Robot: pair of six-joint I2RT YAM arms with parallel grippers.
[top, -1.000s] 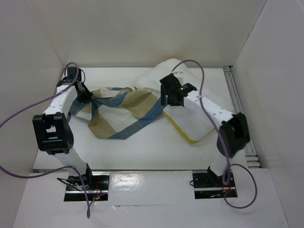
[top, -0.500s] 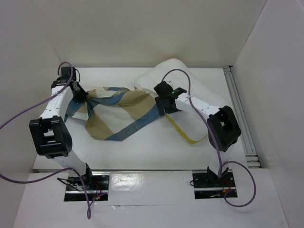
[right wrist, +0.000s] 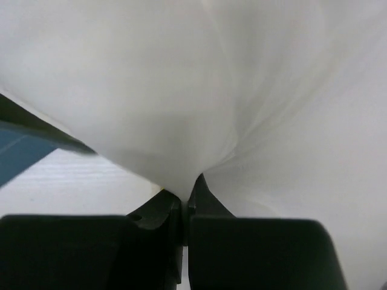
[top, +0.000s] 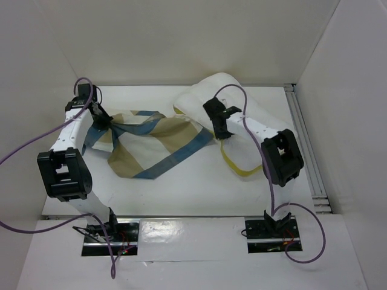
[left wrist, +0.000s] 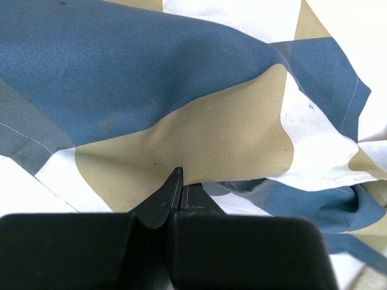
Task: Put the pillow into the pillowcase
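The pillowcase (top: 154, 142), checked in blue, tan and cream, lies crumpled across the middle of the table and fills the left wrist view (left wrist: 199, 115). My left gripper (top: 103, 121) is shut on its left end; the jaws pinch a tan fold (left wrist: 179, 181). The white pillow (top: 242, 109) with yellow piping lies at the back right, its left edge against the pillowcase's right end. My right gripper (top: 219, 125) sits at the pillow's near left edge, shut on a bunch of its white fabric (right wrist: 184, 193).
White walls enclose the table on three sides. A metal rail (top: 305, 139) runs along the right edge. Purple cables (top: 36, 145) loop from both arms. Bare table (top: 181, 193) lies in front of the cloth.
My right gripper has moved down to the pillow's edge and gone from open to shut on its fabric. The left arm has shifted slightly left with the pillowcase.
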